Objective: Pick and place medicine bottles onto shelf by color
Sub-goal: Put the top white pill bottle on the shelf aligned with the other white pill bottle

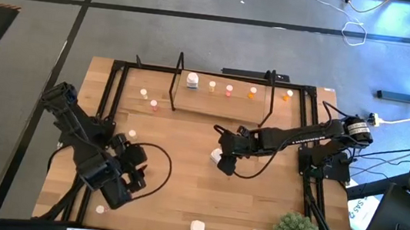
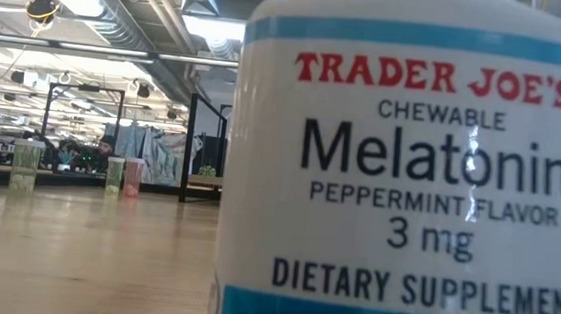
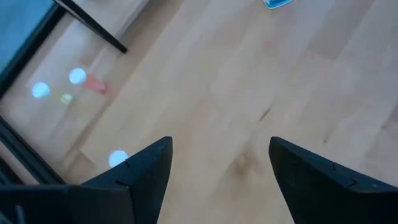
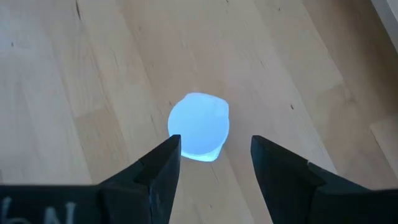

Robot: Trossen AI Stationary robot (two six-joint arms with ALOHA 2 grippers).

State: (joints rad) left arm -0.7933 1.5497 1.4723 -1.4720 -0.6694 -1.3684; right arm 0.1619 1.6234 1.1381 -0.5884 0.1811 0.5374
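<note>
Overhead, the right gripper hovers mid-table over a white bottle, near of the shelf, where other bottles line the far side; strays lie along the near edge. The left gripper moves at the near left, jaws wide and empty. Low down, a label-bearing bottle fills the frame. From the right wrist, the white bottle sits just beyond the part-open fingers, ungripped. It looks light, rigid and smooth, likely to slip or topple; squeezing the sides under the cap seems safest
</note>
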